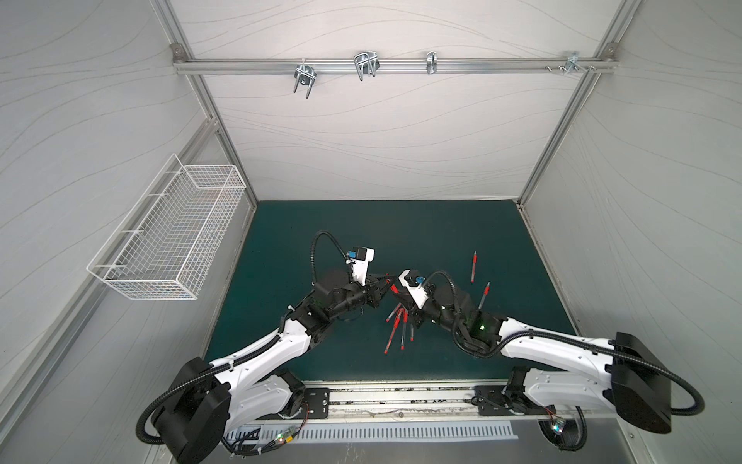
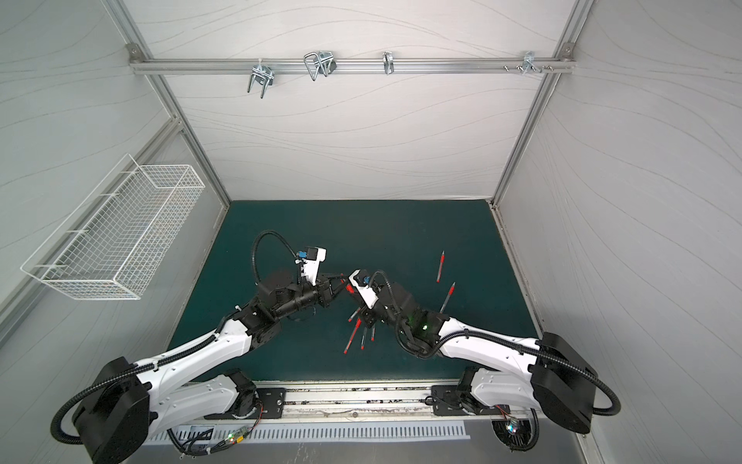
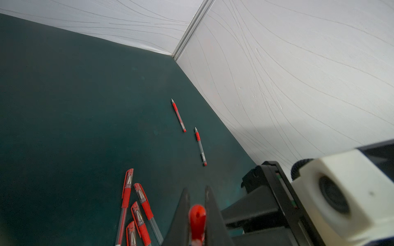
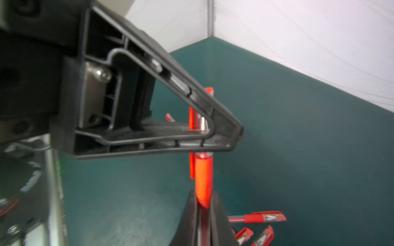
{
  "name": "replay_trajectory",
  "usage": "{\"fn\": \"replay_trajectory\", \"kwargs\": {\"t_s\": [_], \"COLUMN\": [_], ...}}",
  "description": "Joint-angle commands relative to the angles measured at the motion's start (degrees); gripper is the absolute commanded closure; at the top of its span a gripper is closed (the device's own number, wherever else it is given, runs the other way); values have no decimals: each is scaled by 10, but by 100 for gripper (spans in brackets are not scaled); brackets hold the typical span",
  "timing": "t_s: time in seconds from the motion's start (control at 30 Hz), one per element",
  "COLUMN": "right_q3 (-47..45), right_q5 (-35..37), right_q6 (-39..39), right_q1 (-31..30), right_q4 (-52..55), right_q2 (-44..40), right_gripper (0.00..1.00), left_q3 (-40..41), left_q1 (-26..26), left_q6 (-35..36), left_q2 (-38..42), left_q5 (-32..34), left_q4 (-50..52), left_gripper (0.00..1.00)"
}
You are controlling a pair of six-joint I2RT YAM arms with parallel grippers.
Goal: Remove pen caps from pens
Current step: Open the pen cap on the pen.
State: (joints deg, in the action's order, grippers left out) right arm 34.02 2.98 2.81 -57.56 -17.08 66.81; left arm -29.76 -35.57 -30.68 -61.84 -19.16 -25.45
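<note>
pens [image 1: 474, 267] on teal mat [image 1: 361, 233] — pale walls [image 1: 381, 152]

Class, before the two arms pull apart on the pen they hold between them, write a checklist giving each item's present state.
1. Left tool shut on the pen cap: ok.
2. Right tool shut on the held pen at its red section: ok.
3. Cap off the pen: not ok, it is seated.
4. Two uncapped pens lying apart from the tools: ok.
5. Capped pile on the mat, clear of the held pen: ok.
6. Grip firm enough: cannot tell.
</note>
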Motion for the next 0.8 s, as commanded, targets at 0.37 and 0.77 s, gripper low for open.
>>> {"fn": "replay_trajectory", "kwargs": {"t_s": [0.37,0.77], "right_q3": [-13,-41], "right_q5": [-409,-253], "right_q6": [87,75], "right_q1": [129,113], "right_q4": [-11,-4], "right_q2": [71,-3], "right_gripper": [100,100], "left_q3": [13,5], "left_q1": [45,49], "left_q6": [-18,-14], "left_q2": [26,20], "left_q5": [42,74], "left_q4": [-75,-39], "left_gripper": [100,100]}}
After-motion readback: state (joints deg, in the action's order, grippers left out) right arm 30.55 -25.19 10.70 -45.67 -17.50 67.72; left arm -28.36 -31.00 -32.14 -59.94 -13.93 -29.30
